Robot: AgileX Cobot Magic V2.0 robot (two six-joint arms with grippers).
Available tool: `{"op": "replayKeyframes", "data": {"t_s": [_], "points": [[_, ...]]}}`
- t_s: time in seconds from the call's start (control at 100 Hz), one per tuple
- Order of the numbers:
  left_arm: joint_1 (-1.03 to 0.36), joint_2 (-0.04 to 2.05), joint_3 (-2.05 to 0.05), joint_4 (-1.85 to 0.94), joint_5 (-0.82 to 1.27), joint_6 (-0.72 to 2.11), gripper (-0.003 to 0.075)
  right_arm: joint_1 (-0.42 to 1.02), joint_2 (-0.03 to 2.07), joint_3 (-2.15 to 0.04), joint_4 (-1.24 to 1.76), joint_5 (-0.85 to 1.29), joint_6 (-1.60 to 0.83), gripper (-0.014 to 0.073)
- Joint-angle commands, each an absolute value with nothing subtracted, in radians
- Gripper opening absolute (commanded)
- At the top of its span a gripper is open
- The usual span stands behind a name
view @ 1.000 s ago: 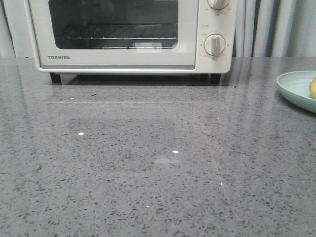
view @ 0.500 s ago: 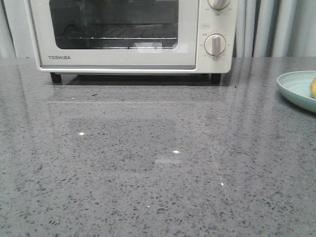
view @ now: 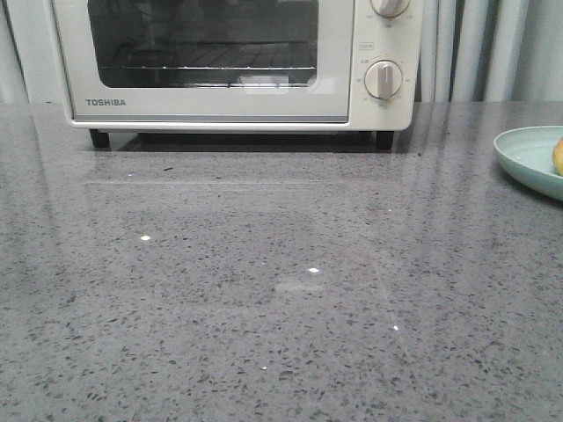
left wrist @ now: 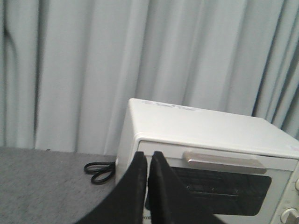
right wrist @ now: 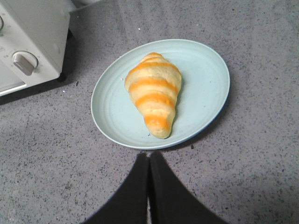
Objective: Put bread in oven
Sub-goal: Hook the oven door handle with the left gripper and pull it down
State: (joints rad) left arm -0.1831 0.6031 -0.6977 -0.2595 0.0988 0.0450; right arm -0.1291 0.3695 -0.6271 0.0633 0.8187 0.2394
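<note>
We see the oven (view: 233, 66) standing at the far side of the grey speckled bench (view: 264, 290), its glass door shut and the wire rack (view: 207, 69) visible through the window. Two round knobs (view: 383, 79) sit on its right-hand panel, and its black feet (view: 99, 138) rest on the bench. From the front view neither arm shows.

At the right edge of the front view we find a pale teal plate (view: 523, 154), well apart from the oven, with only a sliver of the bread (view: 558, 156) showing there. In the right wrist view we see the whole bread (right wrist: 153, 93) lying on its side in the middle of the plate (right wrist: 205, 70), golden-yellow with darker orange bands. The right pincer (right wrist: 149, 161) hangs above the bench just short of the plate's rim, its two black fingers (right wrist: 161, 186) pressed together and pinching nothing. It touches neither plate nor bread.

In the left wrist view we see the left pincer (left wrist: 146, 161) raised in front of the oven (left wrist: 205, 140), its fingers (left wrist: 133, 186) likewise pressed together with nothing between them. The oven's door handle (left wrist: 224, 160) lies just beyond it. A coiled black cable (left wrist: 99, 170) rests on the bench beside the oven, and pale curtains (left wrist: 93, 60) hang behind.
</note>
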Motion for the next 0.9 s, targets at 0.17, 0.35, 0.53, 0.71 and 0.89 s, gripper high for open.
{"op": "replayKeyframes", "data": {"t_s": [0.17, 0.35, 0.53, 0.71, 0.89], "points": [[-0.394, 0.825, -0.811, -0.202, -0.107, 0.054, -0.0021, -0.133, 0.389, -0.665, 0.123, 0.806, 0.213, -0.0067], [-0.46, 0.999, -0.889, -0.2, -0.195, 0.054, -0.0021, -0.133, 0.389, -0.665, 0.186, 0.84, 0.169, -0.0067], [-0.462, 1.141, -0.989, -0.211, -0.182, 0.043, -0.0021, -0.133, 0.389, -0.665, 0.189, 0.862, 0.169, -0.0067], [-0.479, 1.257, -1.087, -0.222, -0.163, 0.043, -0.0021, -0.133, 0.389, -0.665, 0.189, 0.857, 0.169, -0.0067], [-0.487, 1.355, -1.162, -0.222, -0.148, 0.043, -0.0021, -0.133, 0.389, -0.665, 0.189, 0.849, 0.169, -0.0067]]}}
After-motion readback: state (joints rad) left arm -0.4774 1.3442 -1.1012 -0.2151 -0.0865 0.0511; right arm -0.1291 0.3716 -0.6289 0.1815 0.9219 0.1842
